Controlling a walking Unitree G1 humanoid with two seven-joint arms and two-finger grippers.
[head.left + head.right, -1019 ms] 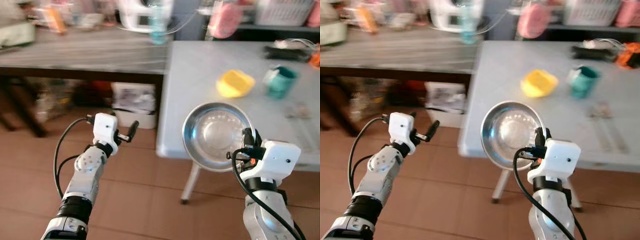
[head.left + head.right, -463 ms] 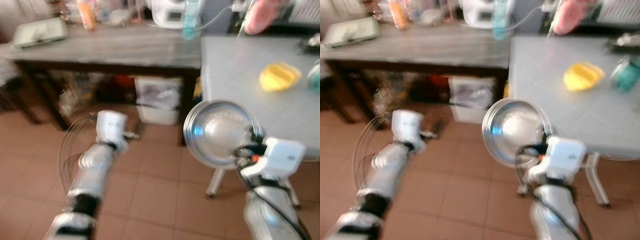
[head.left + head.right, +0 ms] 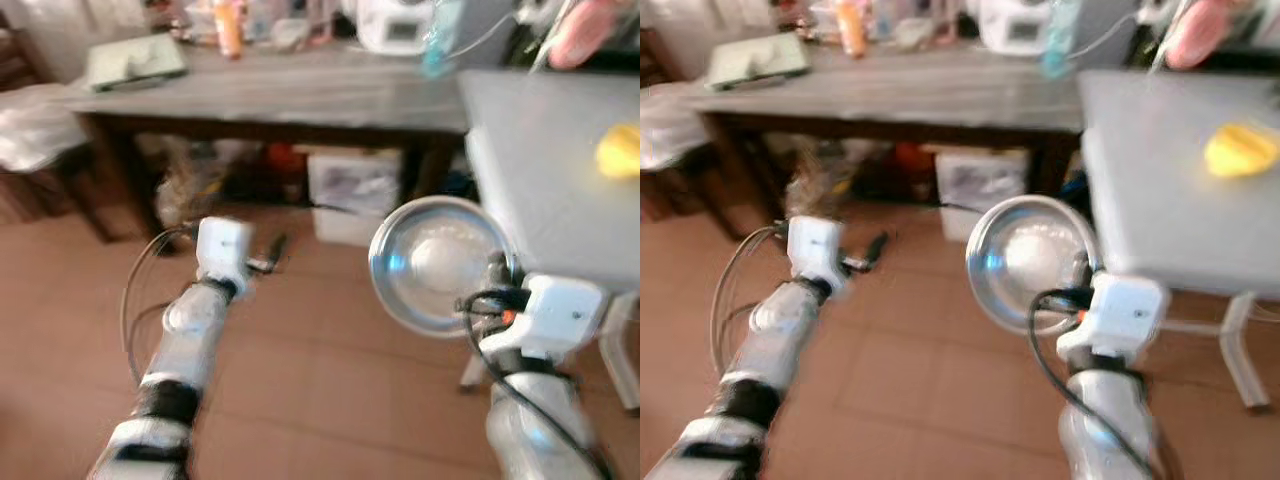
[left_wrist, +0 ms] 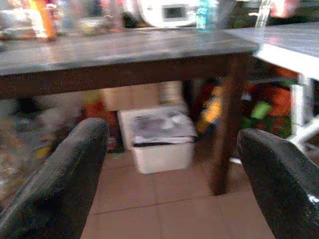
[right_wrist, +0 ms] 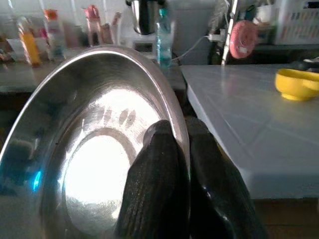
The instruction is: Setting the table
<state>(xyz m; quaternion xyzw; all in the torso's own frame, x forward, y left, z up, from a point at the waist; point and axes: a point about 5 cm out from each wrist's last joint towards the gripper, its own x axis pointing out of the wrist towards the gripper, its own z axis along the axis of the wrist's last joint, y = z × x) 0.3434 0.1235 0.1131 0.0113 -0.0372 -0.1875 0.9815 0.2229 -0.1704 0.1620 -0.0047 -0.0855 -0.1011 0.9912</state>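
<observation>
Steel bowl [image 3: 437, 263], right of centre frame, is pinched by its rim in the right gripper [image 5: 180, 149] beside a grey table [image 3: 540, 190]; the left gripper [image 4: 172, 164], lower left, gapes wide over tiled floor [image 3: 310, 390].

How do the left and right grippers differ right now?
The right gripper is shut on the steel bowl, pinching its rim beside the grey table; the left gripper is open and empty, over the tiled floor. Both are raised in front of the robot.
</observation>
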